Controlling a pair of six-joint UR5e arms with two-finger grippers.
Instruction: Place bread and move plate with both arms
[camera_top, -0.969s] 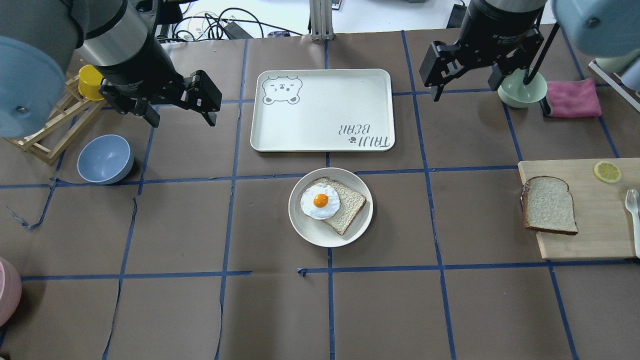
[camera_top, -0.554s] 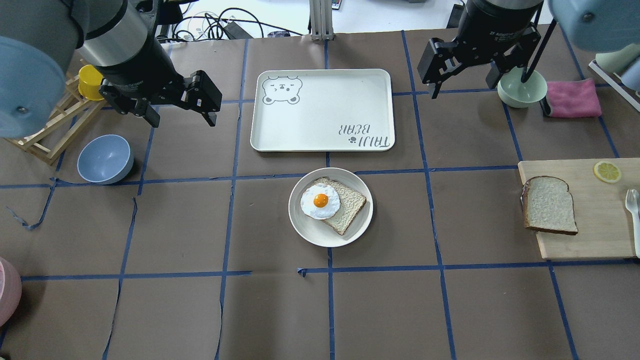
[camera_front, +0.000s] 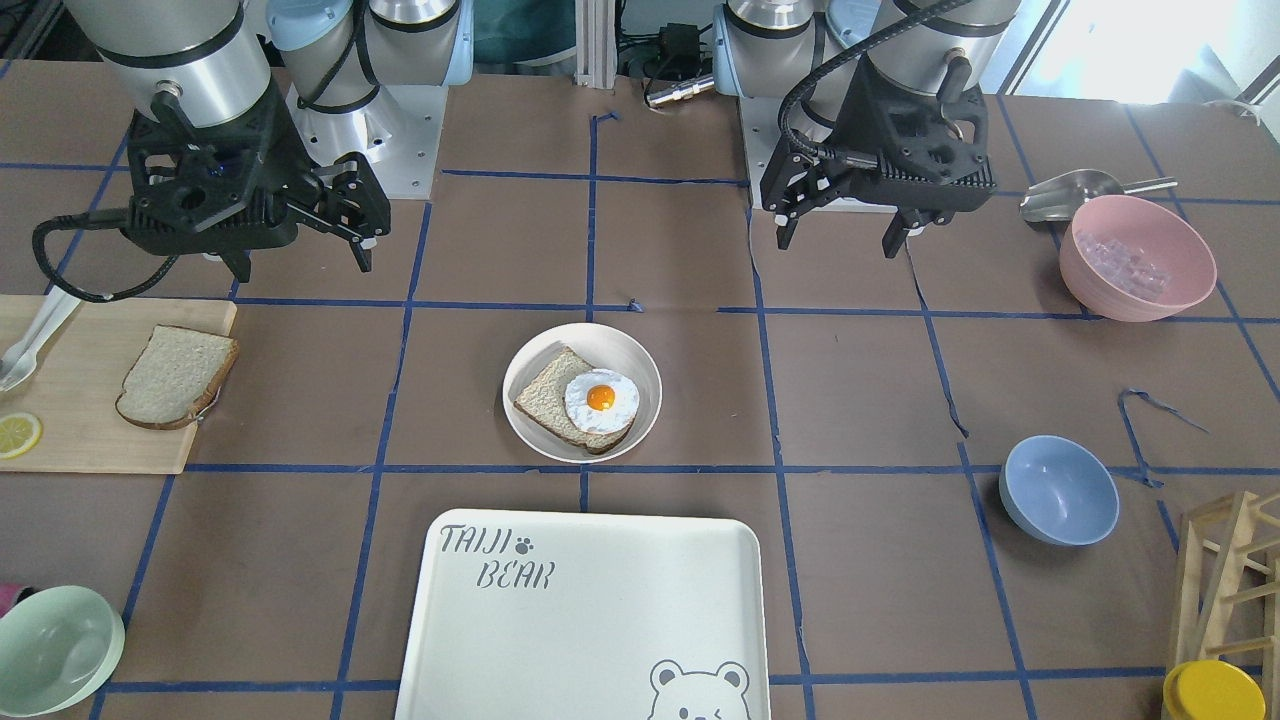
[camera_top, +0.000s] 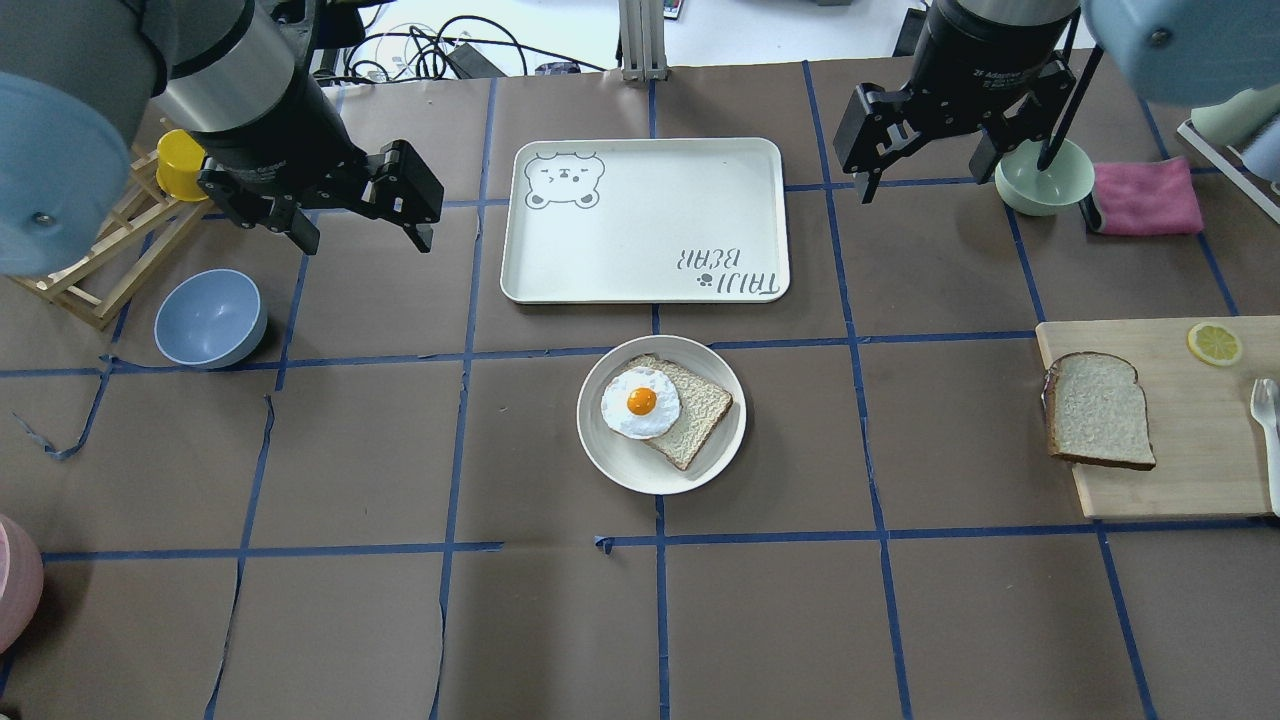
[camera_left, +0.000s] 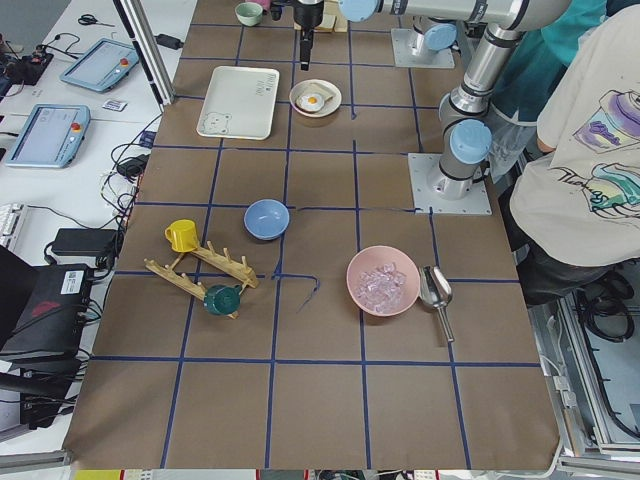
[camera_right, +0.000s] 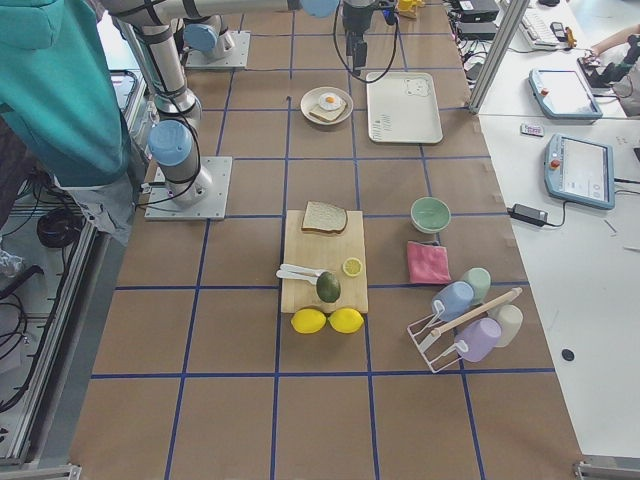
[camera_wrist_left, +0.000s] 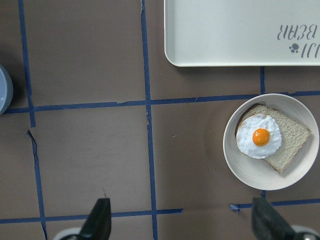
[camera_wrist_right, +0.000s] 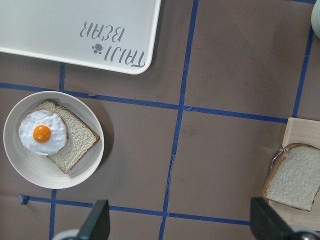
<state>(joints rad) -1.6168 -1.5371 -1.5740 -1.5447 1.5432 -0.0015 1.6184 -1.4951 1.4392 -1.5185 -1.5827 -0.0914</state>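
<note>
The plain bread slice (camera_top: 1098, 410) lies on a wooden cutting board (camera_top: 1200, 470) at the right; it also shows in the front view (camera_front: 178, 376) and the right wrist view (camera_wrist_right: 295, 176). The round off-white plate (camera_top: 625, 465) sits at the table's middle and holds another slice with a fried egg (camera_top: 641, 402). My left gripper (camera_top: 367, 240) is open and empty, high over the far left, well apart from the plate (camera_wrist_left: 250, 175). My right gripper (camera_top: 925, 180) is open and empty at the far right, away from the bread.
A white bear-printed tray (camera_top: 645, 220) lies just beyond the plate. A pale green bowl (camera_top: 1040, 185) and pink cloth (camera_top: 1145, 197) are by the right gripper. A blue bowl (camera_top: 210, 318) and wooden rack (camera_top: 100, 260) are at the left. A lemon slice (camera_top: 1214, 343) lies on the board.
The right arm has shifted slightly to the left, with its gripper still open. The left arm, plate and bread have not moved.
</note>
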